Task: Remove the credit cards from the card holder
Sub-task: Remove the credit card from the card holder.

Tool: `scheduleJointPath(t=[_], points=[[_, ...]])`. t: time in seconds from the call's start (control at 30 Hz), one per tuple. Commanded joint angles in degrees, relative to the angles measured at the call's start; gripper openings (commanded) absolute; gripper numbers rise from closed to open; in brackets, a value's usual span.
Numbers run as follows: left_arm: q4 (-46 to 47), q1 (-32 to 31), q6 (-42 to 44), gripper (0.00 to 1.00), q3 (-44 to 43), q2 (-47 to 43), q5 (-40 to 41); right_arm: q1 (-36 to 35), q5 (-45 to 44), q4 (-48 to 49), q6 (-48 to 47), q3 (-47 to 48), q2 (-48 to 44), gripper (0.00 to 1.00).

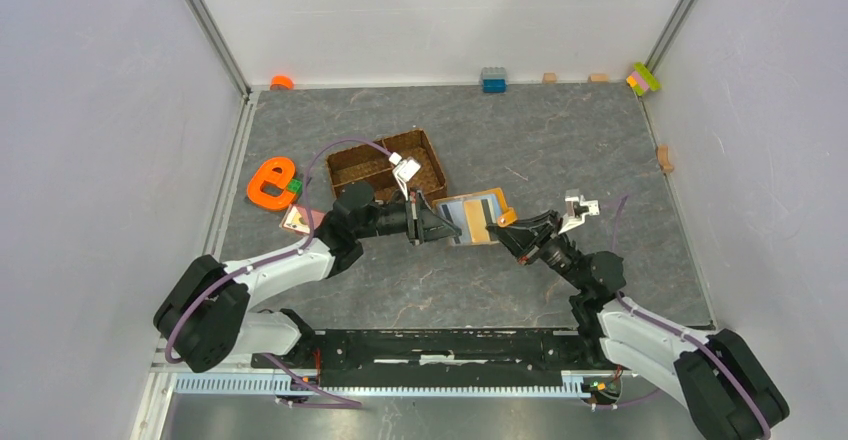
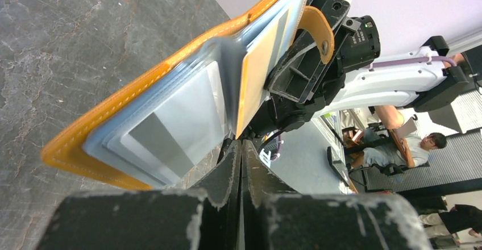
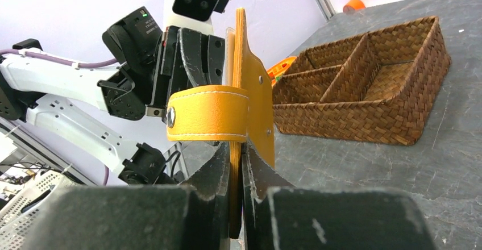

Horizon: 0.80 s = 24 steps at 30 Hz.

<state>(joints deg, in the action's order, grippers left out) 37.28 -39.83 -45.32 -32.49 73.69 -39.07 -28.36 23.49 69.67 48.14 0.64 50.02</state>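
Evidently the left gripper (image 2: 240,153), pinched fully shut, is empty, close to the open holder (image 2: 142,91), with the cards (image 2: 170,130) in their slots just beyond. The right gripper (image 3: 237,153), nearly closed, clamps the opposite flap between its fingers, likely to brace the holder open for pulling cards.

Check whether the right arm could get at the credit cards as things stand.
Probably not. The right tool is clamped on the card holder at its snap-tab flap, and the left tool is shut on nothing close by. The credit cards sit in their slots between them; the right tool would have to let go first.
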Motion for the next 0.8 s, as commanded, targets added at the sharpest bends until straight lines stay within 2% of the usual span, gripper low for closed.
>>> scheduleJointPath(t=[0.0,0.1,0.17,0.23,0.3,0.37,0.4,0.53,0.6,0.63,0.73,0.77], points=[[0.6,0.2,2.2,0.12,-1.5,-1.5,-0.1,0.1,1.7,5.7,1.3,-0.1,2.6,0.03],[2.0,0.2,1.4,0.36,-1.5,-0.6,-1.8,0.1,5.9,12.9,4.8,0.8,7.8,0.04],[3.2,0.1,0.9,0.46,-1.3,-0.1,-2.5,0.1,8.3,18.2,7.2,1.2,10.9,0.05],[3.6,0.1,0.8,0.52,-1.3,0.5,-2.5,0.1,9.9,21.0,8.4,1.6,12.9,0.05],[4.3,0.0,0.2,0.52,-1.4,1.4,-2.8,0.1,10.0,21.3,8.6,1.7,13.5,0.05],[5.4,0.0,-0.6,0.49,-1.5,1.9,-3.5,0.1,9.6,20.4,7.9,1.6,13.1,0.05],[6.3,0.0,-1.1,0.43,-1.4,2.1,-3.9,0.1,9.5,19.8,7.5,1.6,13.0,0.05],[7.5,0.0,-1.8,0.16,-1.5,2.0,-4.6,0.1,9.0,18.6,7.0,1.6,12.6,0.06],[7.5,0.0,-1.8,0.08,-1.4,1.7,-4.4,0.1,8.9,18.4,6.9,1.6,12.6,0.12],[7.5,0.0,-1.7,0.03,-1.4,1.6,-4.4,0.1,8.9,18.4,7.0,1.6,12.7,0.20],[6.9,0.0,-1.1,0.02,-1.1,0.9,-3.7,0.1,8.0,18.4,6.6,1.0,11.8,0.39],[6.2,0.0,-0.8,0.02,-1.2,0.8,-3.3,0.1,7.6,18.3,6.3,0.8,11.2,0.41]])
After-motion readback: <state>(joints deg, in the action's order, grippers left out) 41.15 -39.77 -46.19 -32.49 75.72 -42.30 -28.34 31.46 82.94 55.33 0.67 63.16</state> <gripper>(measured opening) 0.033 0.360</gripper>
